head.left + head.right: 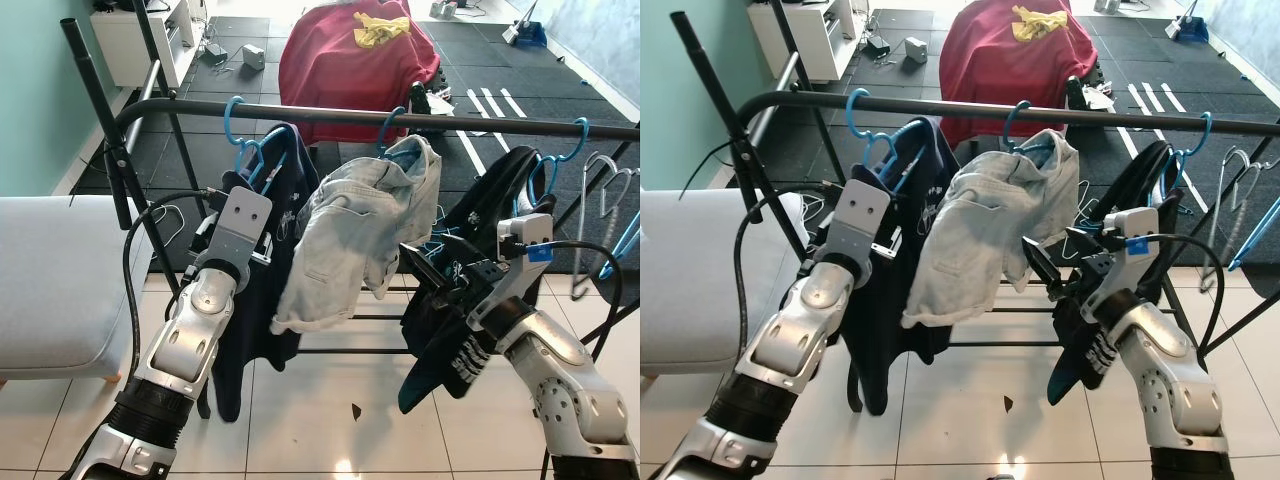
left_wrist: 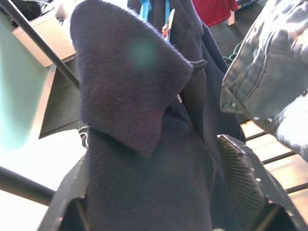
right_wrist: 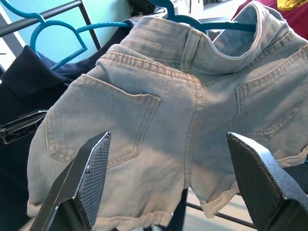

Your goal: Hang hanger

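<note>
Right wrist view: denim shorts [image 3: 163, 120] before open right claw [image 3: 178, 192].

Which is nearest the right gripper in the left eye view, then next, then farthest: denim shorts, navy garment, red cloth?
From the right gripper:
1. Denim shorts, hanging just to its left.
2. Navy garment, further left, by the left gripper.
3. Red cloth, far behind the rack.

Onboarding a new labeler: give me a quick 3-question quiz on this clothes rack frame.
1. True or false: the denim shorts hang from a blue hanger on the rack bar.
2. Which pincer has the navy garment between its fingers? A) left B) right
3. Fill in: the right pincer is ____, facing the shorts.

Key: 1 true; 2 A, the left pincer; 3 open.
</note>
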